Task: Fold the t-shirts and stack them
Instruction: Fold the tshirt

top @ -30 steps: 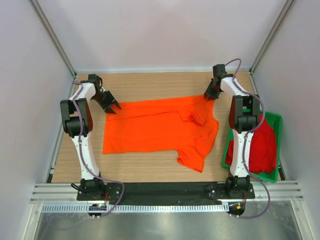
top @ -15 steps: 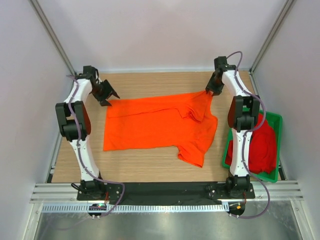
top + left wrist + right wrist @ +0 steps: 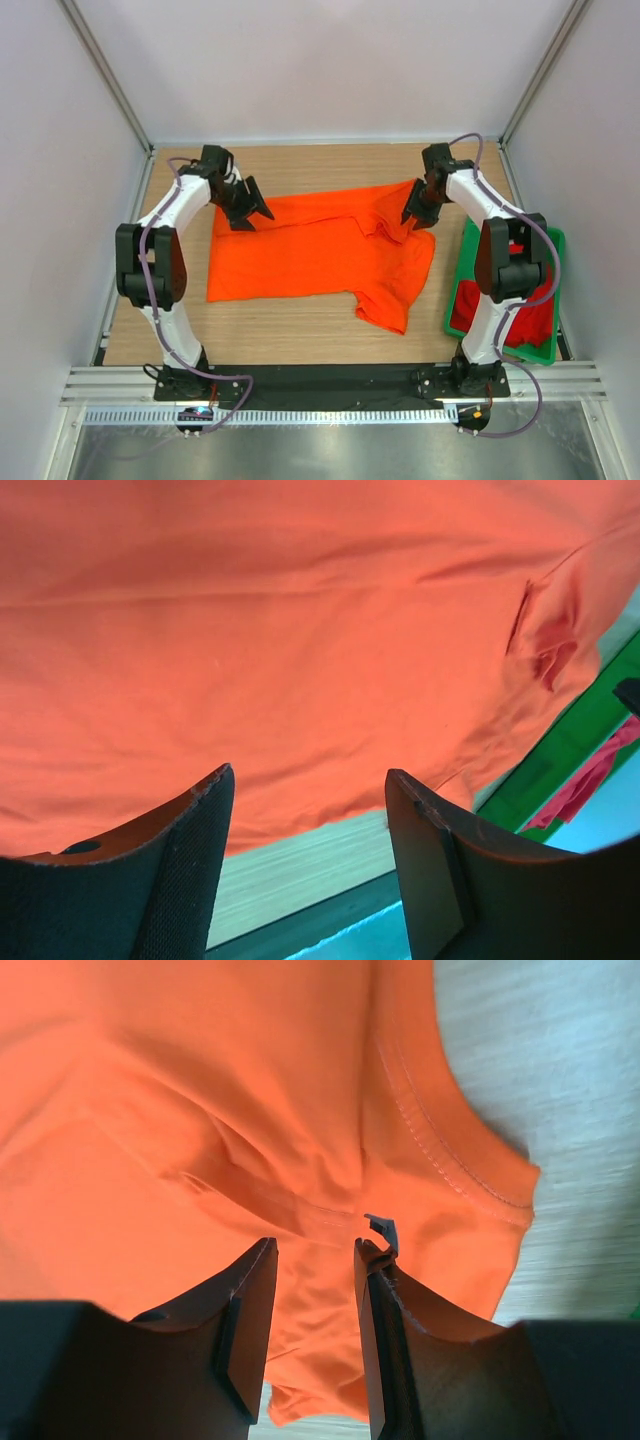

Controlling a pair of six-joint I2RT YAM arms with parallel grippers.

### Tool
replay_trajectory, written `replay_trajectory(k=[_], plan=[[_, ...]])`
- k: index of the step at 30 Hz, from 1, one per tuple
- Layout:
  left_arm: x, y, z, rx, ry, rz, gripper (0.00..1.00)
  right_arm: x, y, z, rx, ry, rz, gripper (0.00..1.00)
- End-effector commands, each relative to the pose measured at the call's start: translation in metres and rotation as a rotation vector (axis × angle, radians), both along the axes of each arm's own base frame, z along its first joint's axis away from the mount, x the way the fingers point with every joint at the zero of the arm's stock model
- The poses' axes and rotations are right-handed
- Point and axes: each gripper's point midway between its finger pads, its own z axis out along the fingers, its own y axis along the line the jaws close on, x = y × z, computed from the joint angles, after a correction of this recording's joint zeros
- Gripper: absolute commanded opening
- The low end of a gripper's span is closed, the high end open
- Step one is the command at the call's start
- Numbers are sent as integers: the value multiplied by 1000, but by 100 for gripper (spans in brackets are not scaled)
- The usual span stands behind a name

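Note:
The large orange t-shirt lies spread on the wooden table, with its right part rumpled and folded over near the collar. My left gripper is open and empty over the shirt's back left edge. In the left wrist view the orange cloth lies beyond the fingers. My right gripper hovers over the shirt's bunched back right part. In the right wrist view its jaws stand a little apart with the orange cloth below them. The deep red t-shirt lies in the tray.
A green plastic tray stands at the table's right edge beside the right arm; it also shows in the left wrist view. White walls and metal posts enclose the table on three sides. A black base strip runs along the near edge.
My left gripper has swung from the back left corner to the right, onto the shirt's back left edge. My right gripper has come nearer, over the bunched sleeve, which has dropped.

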Motion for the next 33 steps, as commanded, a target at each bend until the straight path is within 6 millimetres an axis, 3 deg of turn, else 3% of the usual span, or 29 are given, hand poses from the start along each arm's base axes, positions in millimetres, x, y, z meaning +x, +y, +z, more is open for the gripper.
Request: replay_trajectory(k=[1,10,24,33], plan=[[-2,-12,17,-40,-57,-43,63,-2,4,-5,82,-32,-54,44],[-7,-33,22,-81,-48,-101,59,-9,4,-33,111,28,-106,41],[-12,-29,25,-58,-59,-124,59,-21,8,-50,137,67,-127,38],[-13,-30,24,-63,-56,-127,59,-19,9,-58,145,67,-127,36]])
